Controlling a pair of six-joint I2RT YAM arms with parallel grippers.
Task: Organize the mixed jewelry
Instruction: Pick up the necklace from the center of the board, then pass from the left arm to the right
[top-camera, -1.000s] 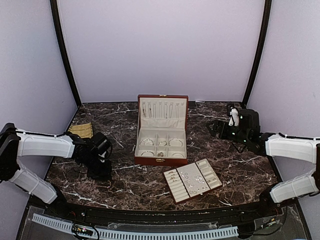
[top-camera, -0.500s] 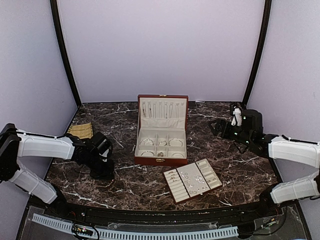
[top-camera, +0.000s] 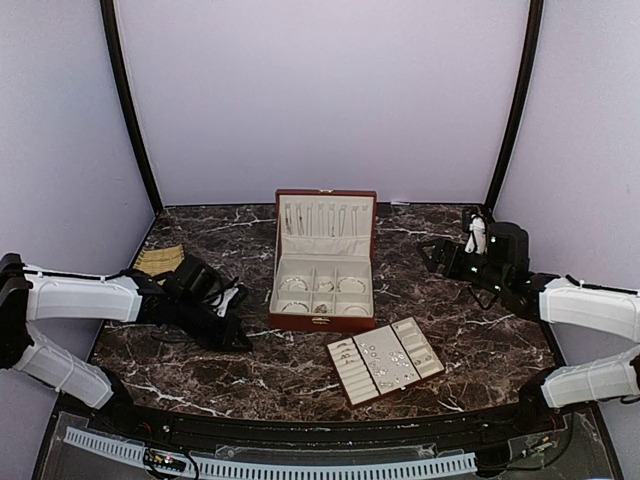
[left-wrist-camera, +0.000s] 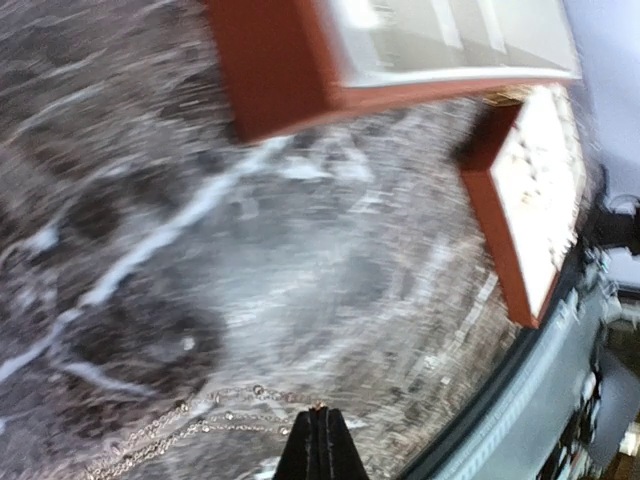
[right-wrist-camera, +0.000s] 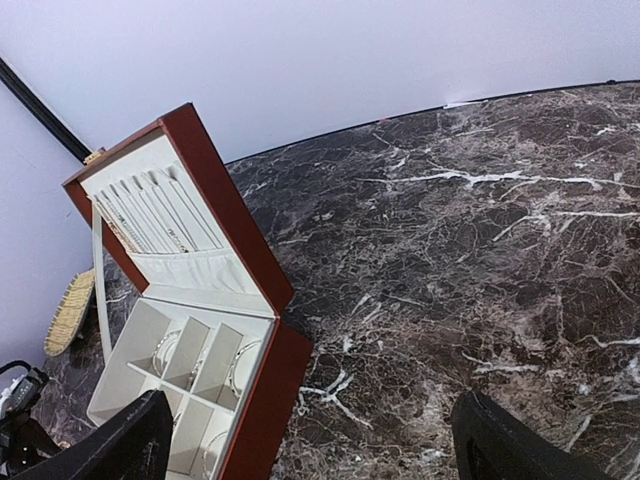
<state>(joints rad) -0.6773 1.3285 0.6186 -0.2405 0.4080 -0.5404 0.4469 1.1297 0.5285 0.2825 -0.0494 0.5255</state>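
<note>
At the left, our left gripper (top-camera: 240, 338) has swung toward the wooden box (top-camera: 322, 262) and is now fully closed. Only its wrist view shows a thin chain (left-wrist-camera: 190, 420) meeting the tips; we cannot tell if it is gripped. Mixed jewelry (top-camera: 385, 358) lies on the slotted tray (top-camera: 348, 388). The right gripper (top-camera: 447, 258) gapes empty.
</note>
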